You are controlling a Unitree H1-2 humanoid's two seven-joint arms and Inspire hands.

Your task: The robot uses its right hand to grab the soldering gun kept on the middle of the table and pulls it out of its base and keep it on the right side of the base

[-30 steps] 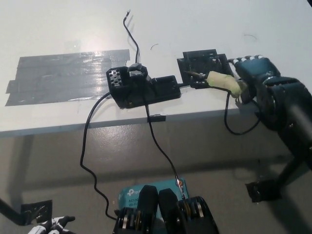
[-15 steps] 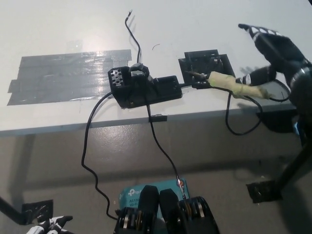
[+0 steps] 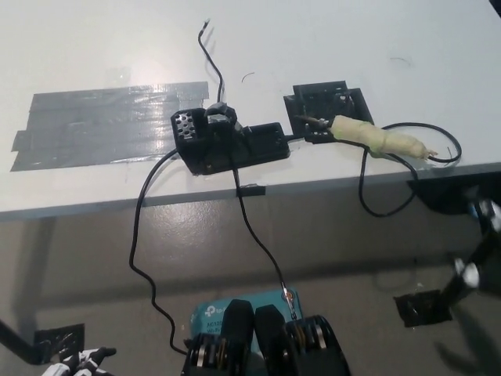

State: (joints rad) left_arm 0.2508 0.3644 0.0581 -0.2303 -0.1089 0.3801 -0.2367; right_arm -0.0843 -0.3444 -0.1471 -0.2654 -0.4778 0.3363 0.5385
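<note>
Where grey tape [image 3: 109, 125] lies, white table [image 3: 329, 39].

Yellowish soldering gun [image 3: 377, 138], black base [image 3: 228, 139]

We see a white tabletop [image 3: 94, 47] with grey tape [image 3: 102, 125] stuck across it, above a dull grey floor [image 3: 78, 266].

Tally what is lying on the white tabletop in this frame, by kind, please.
Soldering gun: 1
Black base: 1
Black square plate: 1
Grey tape patch: 1
Total: 4
</note>
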